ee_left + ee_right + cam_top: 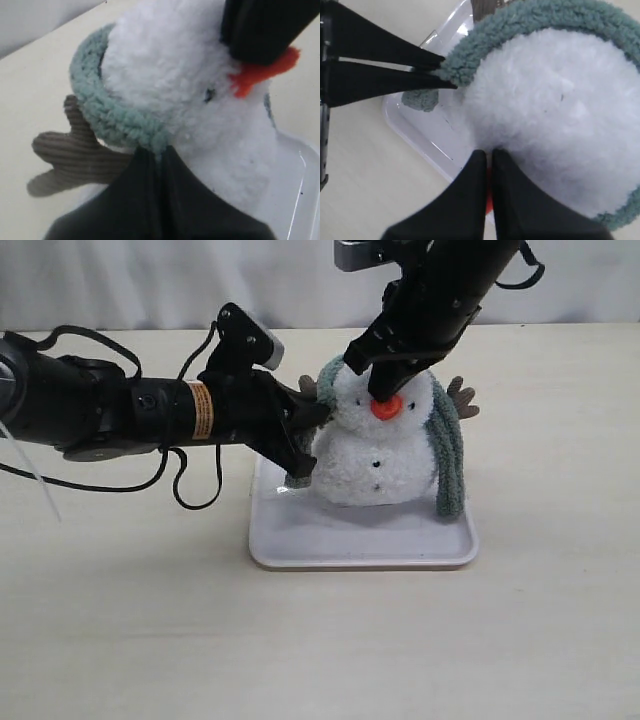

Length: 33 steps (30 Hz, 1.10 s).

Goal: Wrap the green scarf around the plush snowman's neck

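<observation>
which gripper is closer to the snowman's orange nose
Right. The right gripper is right at the nose, tips just above it. The left gripper is off to the side, pinching the scarf.

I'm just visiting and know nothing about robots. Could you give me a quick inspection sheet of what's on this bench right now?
Surface: beige table, white tray on it.
Job's things: plush snowman upright on the tray; green scarf curves behind its head, not crossed in front.
Clutter: nothing seen.
Grippers: left gripper shut on the green scarf; right gripper shut, tips against the snowman's face above the orange nose.
Cables: black cables loop off the left arm.
Surroundings: pale backdrop.
</observation>
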Tool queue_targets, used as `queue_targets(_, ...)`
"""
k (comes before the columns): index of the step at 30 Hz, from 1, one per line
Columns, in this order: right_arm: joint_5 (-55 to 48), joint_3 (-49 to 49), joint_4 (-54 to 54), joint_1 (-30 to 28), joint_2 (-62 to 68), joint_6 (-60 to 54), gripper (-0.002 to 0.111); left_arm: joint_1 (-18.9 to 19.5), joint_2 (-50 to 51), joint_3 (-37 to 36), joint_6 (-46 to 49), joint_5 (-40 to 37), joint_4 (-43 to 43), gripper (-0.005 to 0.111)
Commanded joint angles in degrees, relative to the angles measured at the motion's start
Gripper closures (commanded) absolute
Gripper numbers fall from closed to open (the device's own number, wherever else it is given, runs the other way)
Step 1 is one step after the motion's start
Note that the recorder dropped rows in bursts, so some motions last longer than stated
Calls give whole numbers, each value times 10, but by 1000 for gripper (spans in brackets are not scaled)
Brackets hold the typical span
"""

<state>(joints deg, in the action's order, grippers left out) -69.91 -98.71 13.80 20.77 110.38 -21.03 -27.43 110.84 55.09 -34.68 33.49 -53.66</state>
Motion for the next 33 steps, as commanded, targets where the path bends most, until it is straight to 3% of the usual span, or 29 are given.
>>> queue_targets(1, -1, 0, 2, 1, -17, -18, 104, -3, 25, 4, -13, -12, 0, 107)
queue_targets(10, 131, 1, -26, 1, -57, 23, 104, -3, 25, 4, -40, 3, -43, 107)
queue_targets(18, 44, 7, -40, 1, -5, 24, 104, -8, 25, 4, -43, 18, -43, 107)
queue_targets(33, 7, 71, -10, 1, 0, 3, 104, -13, 25, 50, -45, 22, 12, 107)
